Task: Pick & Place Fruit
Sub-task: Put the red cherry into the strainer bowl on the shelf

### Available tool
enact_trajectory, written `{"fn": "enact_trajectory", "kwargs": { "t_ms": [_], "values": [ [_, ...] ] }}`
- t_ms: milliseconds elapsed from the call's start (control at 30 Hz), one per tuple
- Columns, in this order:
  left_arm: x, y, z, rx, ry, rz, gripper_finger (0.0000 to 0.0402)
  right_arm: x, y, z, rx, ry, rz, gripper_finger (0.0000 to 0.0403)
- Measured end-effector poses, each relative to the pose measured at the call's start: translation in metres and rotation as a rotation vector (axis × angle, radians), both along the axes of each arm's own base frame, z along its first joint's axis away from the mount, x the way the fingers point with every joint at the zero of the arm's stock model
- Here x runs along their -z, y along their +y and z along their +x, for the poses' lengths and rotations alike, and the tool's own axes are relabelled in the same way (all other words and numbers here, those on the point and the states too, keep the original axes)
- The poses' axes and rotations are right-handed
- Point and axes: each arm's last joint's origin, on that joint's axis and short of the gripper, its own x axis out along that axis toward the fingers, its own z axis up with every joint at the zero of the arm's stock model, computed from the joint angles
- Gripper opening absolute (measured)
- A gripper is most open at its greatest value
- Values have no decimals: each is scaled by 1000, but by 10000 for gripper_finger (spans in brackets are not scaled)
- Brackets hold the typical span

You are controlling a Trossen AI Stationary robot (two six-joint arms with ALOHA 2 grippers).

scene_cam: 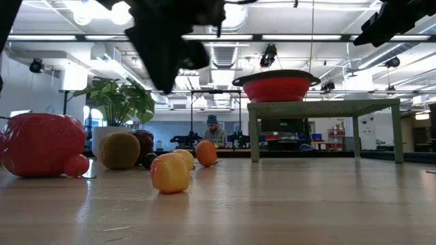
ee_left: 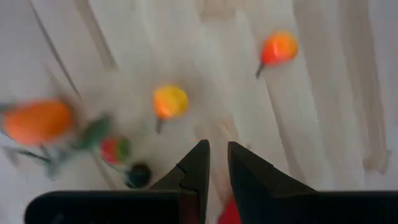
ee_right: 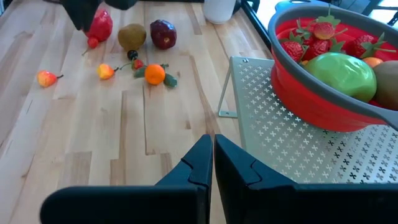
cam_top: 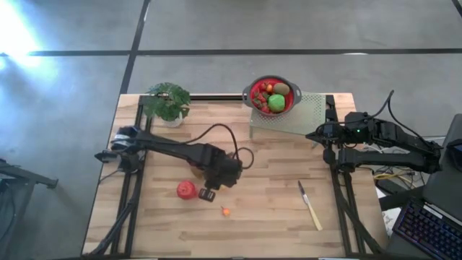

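Left end effector [cam_top: 208,193] hangs above the middle of the wooden surface [cam_top: 274,224], its fingers nearly closed with a thin gap and nothing between them. Beneath it lie loose fruits: a large red fruit [cam_top: 186,190], a small orange-red fruit [ee_left: 278,48], a yellow fruit [ee_left: 170,102] and an orange [ee_right: 154,74]. Right end effector [ee_right: 212,163] waits at the surface's right edge, fingers almost together and empty, beside the red colander [cam_top: 272,96] holding a green apple [ee_right: 339,74] and strawberries [ee_right: 320,38] on a perforated stand [cam_top: 307,115].
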Motion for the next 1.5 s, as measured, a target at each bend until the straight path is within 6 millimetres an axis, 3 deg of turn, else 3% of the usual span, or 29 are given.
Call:
{"fn": "enact_trajectory", "kwargs": {
  "t_ms": [267,533,867,1500],
  "values": [
    [26,-28,-20,-15,154,-52,62,0,0,0,0,0,0,13],
    [43,-47,-24,15,114,-59,70,0,0,0,0,0,0,13],
    [55,-46,-25,-20,98,-46,151,0,0,0,0,0,0,13],
    [91,-41,-36,-71,106,-17,147,0,0,0,0,0,0,13]
  ]
}}
